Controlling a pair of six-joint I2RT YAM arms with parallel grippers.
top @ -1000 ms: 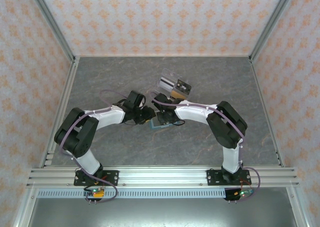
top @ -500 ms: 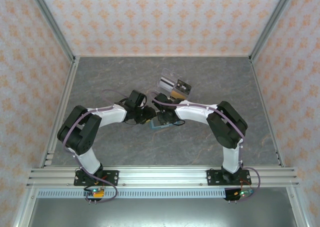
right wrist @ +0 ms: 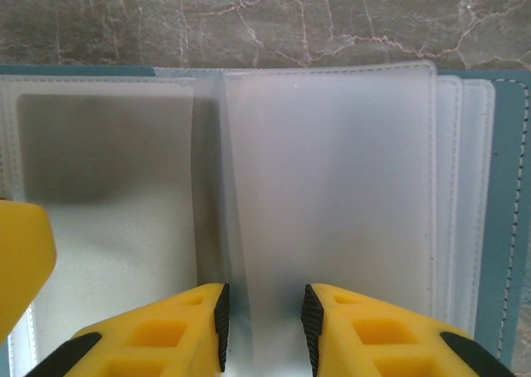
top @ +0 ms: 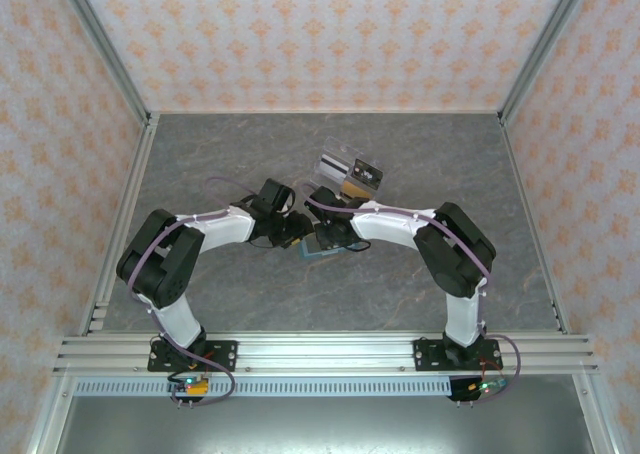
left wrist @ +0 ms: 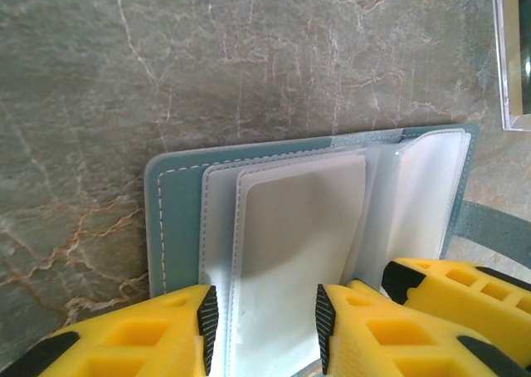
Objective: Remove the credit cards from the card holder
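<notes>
The card holder (top: 320, 249) lies open on the table, teal-blue cover down, between my two grippers. Its frosted sleeves (left wrist: 299, 227) fan out flat and look blank. My left gripper (left wrist: 265, 331) is open, its fingertips straddling one sleeve near the cover's left edge (left wrist: 174, 227). My right gripper (right wrist: 264, 327) is open too, low over the sleeves (right wrist: 332, 186) beside the upright fold at the spine. Each gripper's yellow finger reaches into the other's wrist view. Behind the holder lie loose credit cards (top: 365, 175).
A clear plastic piece (top: 336, 162) rests by the loose cards, and its edge (left wrist: 514, 53) borders the left wrist view. Grey marbled table (top: 220, 164) spreads all round, fenced by metal rails and patterned walls. Both arms meet at the centre.
The left gripper's jaws have spread a little wider and the left arm's elbow has shifted slightly. The right arm and the card holder have stayed put.
</notes>
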